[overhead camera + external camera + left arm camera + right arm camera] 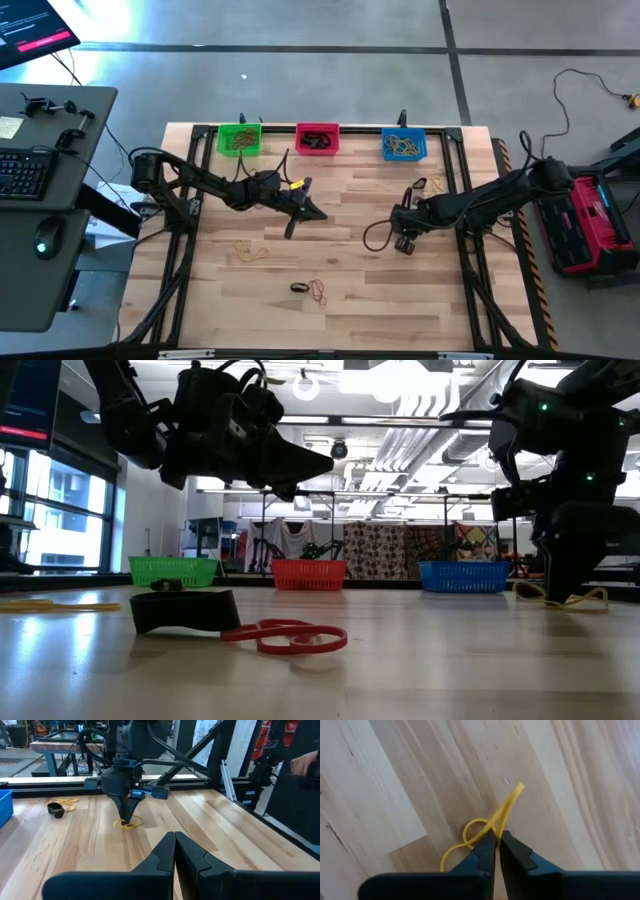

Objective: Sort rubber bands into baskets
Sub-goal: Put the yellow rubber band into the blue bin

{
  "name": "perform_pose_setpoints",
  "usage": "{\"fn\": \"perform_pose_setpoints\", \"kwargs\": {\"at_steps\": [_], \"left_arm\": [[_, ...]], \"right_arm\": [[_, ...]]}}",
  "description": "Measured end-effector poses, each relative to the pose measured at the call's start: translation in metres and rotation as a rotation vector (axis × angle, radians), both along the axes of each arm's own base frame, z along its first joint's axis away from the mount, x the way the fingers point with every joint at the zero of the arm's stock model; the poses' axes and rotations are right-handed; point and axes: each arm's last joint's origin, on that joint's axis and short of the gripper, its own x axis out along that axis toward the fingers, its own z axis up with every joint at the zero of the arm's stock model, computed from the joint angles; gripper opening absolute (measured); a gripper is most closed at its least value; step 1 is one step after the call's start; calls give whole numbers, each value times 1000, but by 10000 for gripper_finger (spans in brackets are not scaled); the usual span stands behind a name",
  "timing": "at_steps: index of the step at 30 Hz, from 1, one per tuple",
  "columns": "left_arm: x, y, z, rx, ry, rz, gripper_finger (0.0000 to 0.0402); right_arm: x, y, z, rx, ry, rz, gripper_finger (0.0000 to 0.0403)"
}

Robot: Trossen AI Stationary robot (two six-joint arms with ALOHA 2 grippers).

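My right pincer [496, 840] is down at the tabletop on the right half of the table [350, 310], its two fingers pinched together on a yellow rubber band [490, 827] that lies twisted on the wood, one loop curling to the side and a doubled end sticking out past my fingertips. My left pincer [175, 842] hangs above the middle of the table, left of centre, fingers pressed shut with nothing between them. Along the far edge stand my three baskets in a row: the green basket [239, 139] on the left with tan bands in it, the red basket [317, 139] in the middle with dark bands, and the blue basket [404, 145] on the right with yellowish bands. Loose on the wood, a black band [299, 288] and a red band [318, 291] lie just beside each other near the front, a pale tan band [252, 252] lies to their left and farther back, and a few more bands [428, 185] sit near the blue basket.
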Motion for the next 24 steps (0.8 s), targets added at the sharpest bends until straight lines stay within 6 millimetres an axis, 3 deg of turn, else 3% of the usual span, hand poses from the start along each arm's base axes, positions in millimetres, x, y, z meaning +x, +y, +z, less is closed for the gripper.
{"fn": "perform_pose_setpoints", "kwargs": {"at_steps": [13, 24], "left_arm": [[0, 0, 0, 0, -1, 43, 0], [1, -4, 0, 10, -3, 79, 0]], "right_arm": [[16, 1, 24, -63, -250, 66, 1], [37, -19, 42, -251, -520, -87, 0]]}}
